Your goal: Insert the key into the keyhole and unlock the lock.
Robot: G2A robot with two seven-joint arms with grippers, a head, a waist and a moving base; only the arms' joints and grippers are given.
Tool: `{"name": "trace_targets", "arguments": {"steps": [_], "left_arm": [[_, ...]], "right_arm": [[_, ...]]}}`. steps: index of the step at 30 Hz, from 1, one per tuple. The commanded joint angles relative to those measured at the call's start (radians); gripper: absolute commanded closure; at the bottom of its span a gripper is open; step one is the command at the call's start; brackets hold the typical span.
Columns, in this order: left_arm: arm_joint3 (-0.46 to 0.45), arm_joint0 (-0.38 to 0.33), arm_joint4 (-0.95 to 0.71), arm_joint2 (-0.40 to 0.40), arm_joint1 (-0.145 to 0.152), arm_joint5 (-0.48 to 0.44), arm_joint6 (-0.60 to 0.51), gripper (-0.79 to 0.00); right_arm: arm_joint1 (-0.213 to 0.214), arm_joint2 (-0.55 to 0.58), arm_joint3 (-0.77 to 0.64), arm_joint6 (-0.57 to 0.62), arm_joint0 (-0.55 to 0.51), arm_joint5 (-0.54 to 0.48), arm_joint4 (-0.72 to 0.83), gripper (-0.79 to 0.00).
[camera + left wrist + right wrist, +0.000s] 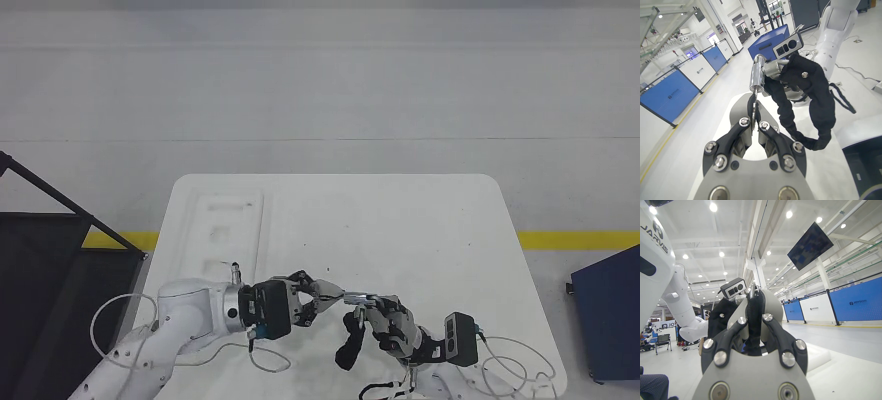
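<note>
Two arms facing, left jaws pinching key (pixel 753 113), right jaws gripping lock (pixel 756 75)

Chrome silver lock (pixel 757 75), silver key (pixel 754 110), white table (pixel 400 220)

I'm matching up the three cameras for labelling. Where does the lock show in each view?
Top view: the lock sits low in the picture, centre, between the left gripper and the right gripper.
Left wrist view: the lock is straight ahead of the jaws, the key meeting its keyhole.
Right wrist view: the lock peeks out, chrome, at the tip of the jaws.
Shared landmark: the black cloth cover on the right gripper.
</note>
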Motion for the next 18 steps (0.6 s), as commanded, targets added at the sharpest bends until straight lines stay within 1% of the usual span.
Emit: {"name": "trace_targets", "arguments": {"steps": [1,9,14,18], "left_arm": [[-0.008,0.006,0.076,-0.002,0.001,0.032,0.023,0.000],[-0.042,0.036,0.296,0.000,0.004,0.170,0.083,0.000],[-0.059,0.044,0.429,0.009,0.004,0.279,0.139,0.000],[-0.066,0.044,0.536,0.021,0.004,0.361,0.207,0.000]], "right_arm": [[0.000,0.000,0.000,0.000,0.000,0.000,0.000,0.000],[0.000,0.000,0.000,0.000,0.000,0.000,0.000,0.000],[0.000,0.000,0.000,0.000,0.000,0.000,0.000,0.000],[0.000,0.000,0.000,0.000,0.000,0.000,0.000,0.000]]}}
